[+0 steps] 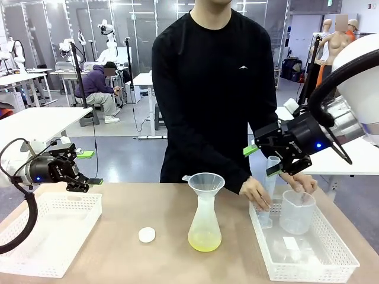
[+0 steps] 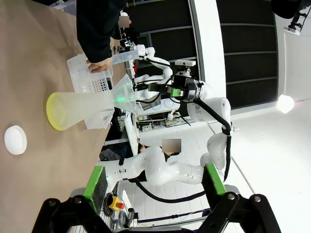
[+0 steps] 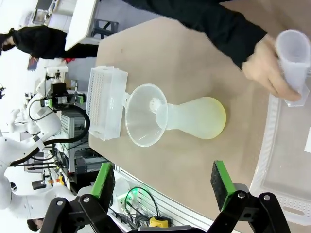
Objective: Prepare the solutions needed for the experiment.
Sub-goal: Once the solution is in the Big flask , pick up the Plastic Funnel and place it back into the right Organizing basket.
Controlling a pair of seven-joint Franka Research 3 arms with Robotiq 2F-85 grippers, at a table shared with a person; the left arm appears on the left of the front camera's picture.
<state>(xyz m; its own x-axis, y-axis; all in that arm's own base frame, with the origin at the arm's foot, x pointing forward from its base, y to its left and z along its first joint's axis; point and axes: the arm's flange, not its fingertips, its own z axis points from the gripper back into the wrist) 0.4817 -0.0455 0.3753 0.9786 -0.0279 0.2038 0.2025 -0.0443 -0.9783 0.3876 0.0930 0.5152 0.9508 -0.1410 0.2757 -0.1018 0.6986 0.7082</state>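
Front view: solutions shallow in flask bottom, funnel seated in flask mouth. Likely light, smooth plastic, top-heavy; take flask neck. Both released, empty: left pincer, right pincer flanking flask.

A lab: flask of yellow solution, funnel, beaker, white worktables behind.
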